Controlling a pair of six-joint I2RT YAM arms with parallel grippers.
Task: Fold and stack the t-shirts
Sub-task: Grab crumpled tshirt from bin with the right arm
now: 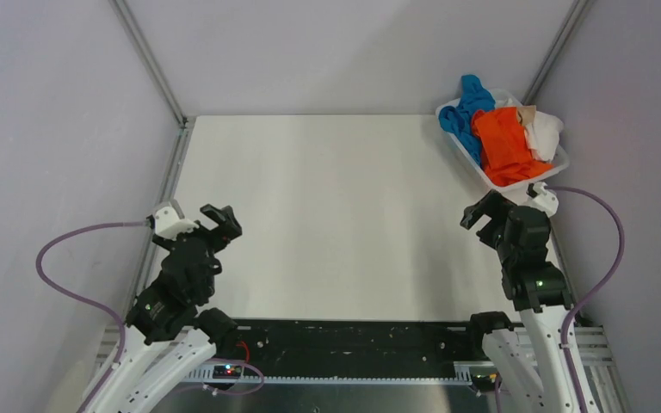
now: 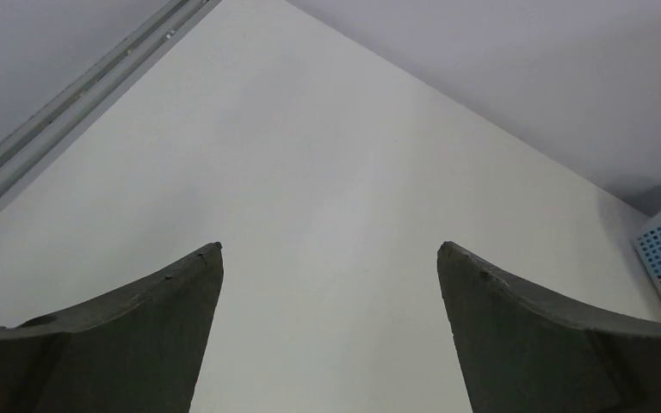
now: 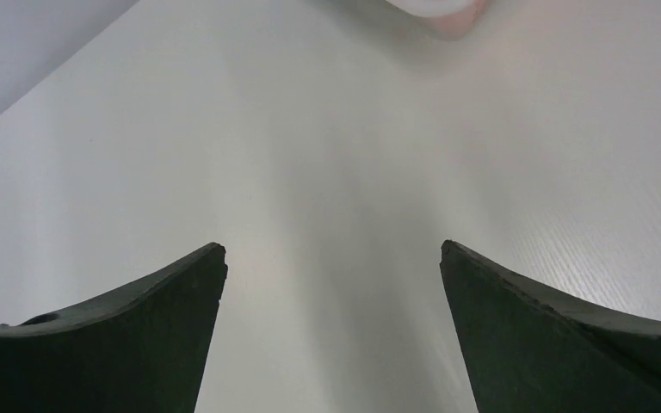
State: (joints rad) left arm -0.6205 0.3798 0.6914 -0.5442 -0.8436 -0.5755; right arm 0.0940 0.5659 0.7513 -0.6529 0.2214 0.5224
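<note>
Opening step, nothing picked yet. Both arms crouch at the near edge, left gripper (image 1: 221, 219) and right gripper (image 1: 484, 213) spread wide, empty, above the table (image 1: 336, 215). Far right, the t-shirts (image 1: 516, 129) lie heaped in the basket (image 1: 492, 183) — the right arm looks best placed to reach in for the orange shirt (image 1: 503, 148).

Four t-shirts: blue (image 1: 469, 107), orange (image 1: 503, 146), beige (image 1: 528, 114), white (image 1: 545, 133); one basket (image 1: 492, 182); two tools, left (image 1: 215, 219) and right (image 1: 482, 215)

text: none legible | labels: none | brands: none | numbers: none
</note>
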